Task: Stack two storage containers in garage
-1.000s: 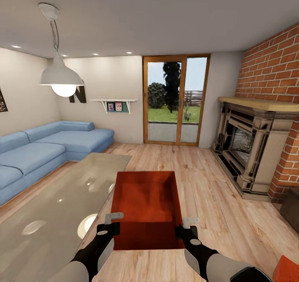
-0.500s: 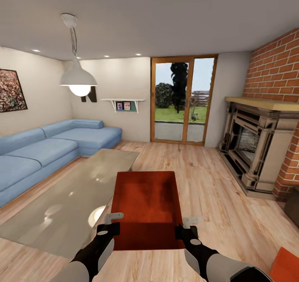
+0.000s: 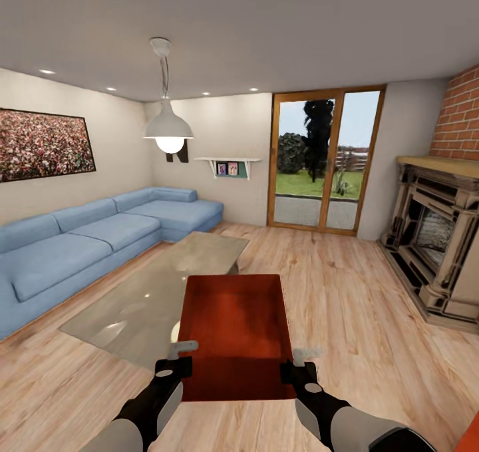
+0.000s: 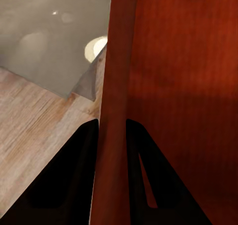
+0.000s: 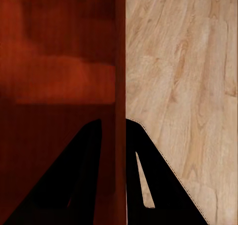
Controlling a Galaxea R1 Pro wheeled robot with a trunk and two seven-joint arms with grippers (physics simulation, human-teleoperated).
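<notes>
Living room plank floor (image 3: 372, 305) lies beneath the storage container (image 3: 234, 332), each side wall pinched by left claw (image 3: 179, 357) and right claw (image 3: 299, 362).

Head looks forward; wrists closely share container (image 3: 234, 332).

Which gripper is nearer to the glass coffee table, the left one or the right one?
Left. The left gripper clamps the container wall on the side facing the coffee table. The right gripper clamps the opposite wall, over bare wood floor.
</notes>
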